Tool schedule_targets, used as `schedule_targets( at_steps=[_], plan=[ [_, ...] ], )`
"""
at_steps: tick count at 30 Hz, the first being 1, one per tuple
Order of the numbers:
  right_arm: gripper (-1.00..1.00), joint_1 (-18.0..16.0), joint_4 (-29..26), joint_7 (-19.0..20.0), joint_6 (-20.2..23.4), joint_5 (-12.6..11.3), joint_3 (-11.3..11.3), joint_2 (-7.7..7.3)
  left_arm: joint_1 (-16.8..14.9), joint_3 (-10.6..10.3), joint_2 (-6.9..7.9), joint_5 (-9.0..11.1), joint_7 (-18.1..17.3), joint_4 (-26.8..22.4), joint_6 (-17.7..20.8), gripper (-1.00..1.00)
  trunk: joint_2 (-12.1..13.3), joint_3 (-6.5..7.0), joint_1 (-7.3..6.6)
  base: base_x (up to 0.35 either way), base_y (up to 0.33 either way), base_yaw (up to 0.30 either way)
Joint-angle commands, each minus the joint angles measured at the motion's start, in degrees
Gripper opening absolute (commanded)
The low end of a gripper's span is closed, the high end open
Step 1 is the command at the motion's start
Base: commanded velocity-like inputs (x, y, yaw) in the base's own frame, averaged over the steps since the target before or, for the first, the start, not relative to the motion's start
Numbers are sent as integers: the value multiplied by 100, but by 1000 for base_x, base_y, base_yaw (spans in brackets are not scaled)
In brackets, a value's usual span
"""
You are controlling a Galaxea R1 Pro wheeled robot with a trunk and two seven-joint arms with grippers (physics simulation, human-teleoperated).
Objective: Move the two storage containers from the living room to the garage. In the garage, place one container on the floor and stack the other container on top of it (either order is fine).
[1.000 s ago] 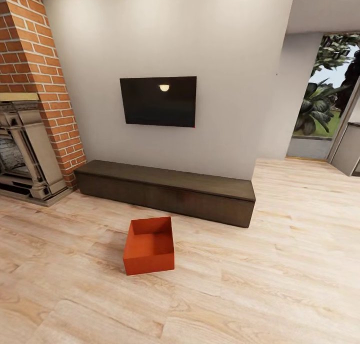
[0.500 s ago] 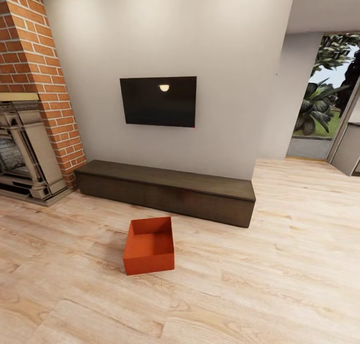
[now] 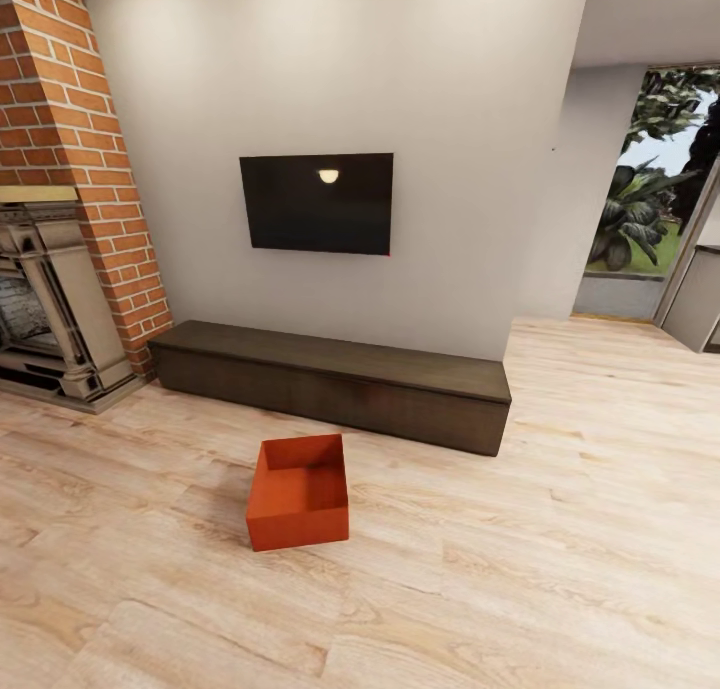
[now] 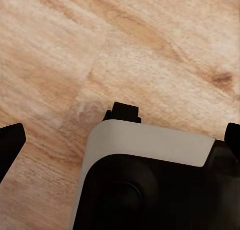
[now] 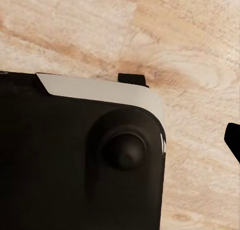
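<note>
While nothing has shifted since a second ago, one bin point(image 3: 298, 492) sits before the TV bench point(image 3: 335, 384), ungrasped; left gripper point(image 4: 120, 140) spread, right indeterminate.

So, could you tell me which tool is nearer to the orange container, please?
Likely left, hedged: the container lies on the wood floor ahead, slightly left of centre in the head view; the left tool and right tool both hang over the robot's base.
</note>
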Motion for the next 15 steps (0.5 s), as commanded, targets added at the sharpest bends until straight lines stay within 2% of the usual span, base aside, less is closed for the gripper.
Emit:
schedule_targets(
  at_steps=[1,4,12,15],
  plan=[
    [100,-7,17,-5,-34,-24,53,10,-3,-5,1,29,5,4,-16,100,-3,-5,0,0,0,48],
    [100,-7,17,5,-62,-6,67,18,-3,-5,-1,29,5,4,-16,100,-3,-5,0,0,0,185],
    [100,-8,17,-18,-88,-41,59,8,-3,-5,-1,29,5,4,-17,100,-3,-5,0,0,0,271],
    [100,-7,17,-27,-82,-42,60,7,-3,-5,-1,29,5,4,-17,100,-3,-5,0,0,0,141]
  ],
)
